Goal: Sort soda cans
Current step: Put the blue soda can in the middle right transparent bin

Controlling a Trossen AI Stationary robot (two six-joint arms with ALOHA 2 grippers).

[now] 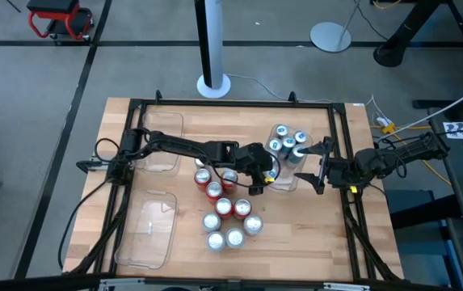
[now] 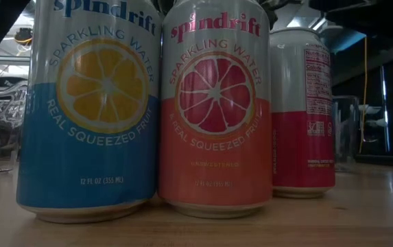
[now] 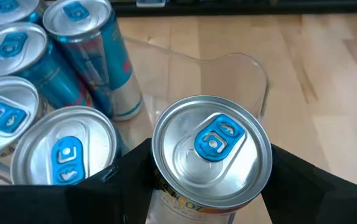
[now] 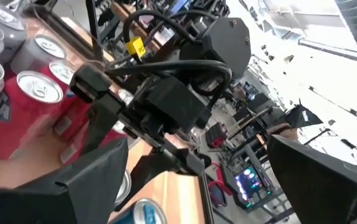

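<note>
Between the left gripper's (image 3: pixel 210 186) dark fingers, pinched upright over the clear tray (image 3: pixel 240 74), one blue-tabbed soda can (image 3: pixel 210 152), apparently bound beside the blue cans (image 3: pixel 16 118); nearby, right gripper (image 1: pixel 318 166) spread, empty.

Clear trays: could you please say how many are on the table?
3 trays, high view: one upper left, one lower left, one right, under the cans; none seems hidden.

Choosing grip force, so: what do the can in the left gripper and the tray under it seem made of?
Can in the left gripper: thin metal, likely aluminium; brushed silver top, blue tab. Tray: clear glossy plastic, probably; the wood table shows through it.
</note>
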